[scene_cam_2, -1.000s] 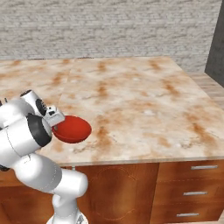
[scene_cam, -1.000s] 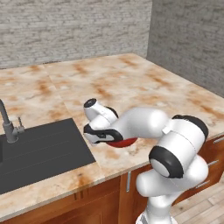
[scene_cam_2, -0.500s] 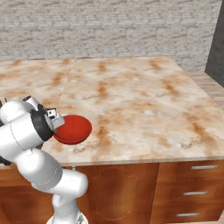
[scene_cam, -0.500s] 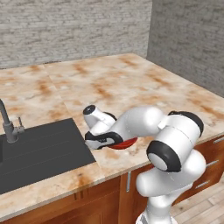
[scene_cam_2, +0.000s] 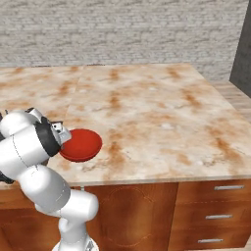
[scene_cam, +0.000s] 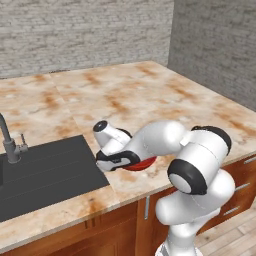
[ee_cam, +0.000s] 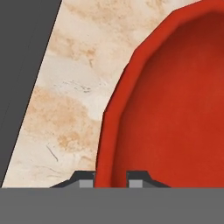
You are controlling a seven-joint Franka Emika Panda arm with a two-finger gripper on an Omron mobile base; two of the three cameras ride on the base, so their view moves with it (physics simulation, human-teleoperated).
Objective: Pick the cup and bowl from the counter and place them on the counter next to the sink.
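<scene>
sink: dark basin on the far left, faucet at its back edge. Nothing sitting in it that I can see.
strip by the sink: bare stretch of table just right of the basin, which looks like the drop spot to me.
fingers: pinched narrow on the bowl's rim, one tip either side of the wall, so it's holding the bowl.
bowl: red, right beside the sink's right edge, near the table's front edge. Can't tell if it's touching the stone or just above it.
progress: I'd say the bowl half is nearly done, it just needs setting down and letting go. No cup anywhere I can spot, so can't say how that part stands.
edges: sink lip close on the left, front drop-off close too, so not much slack either way.
open room: loads of bare table to the right and back toward the brick wall.
</scene>
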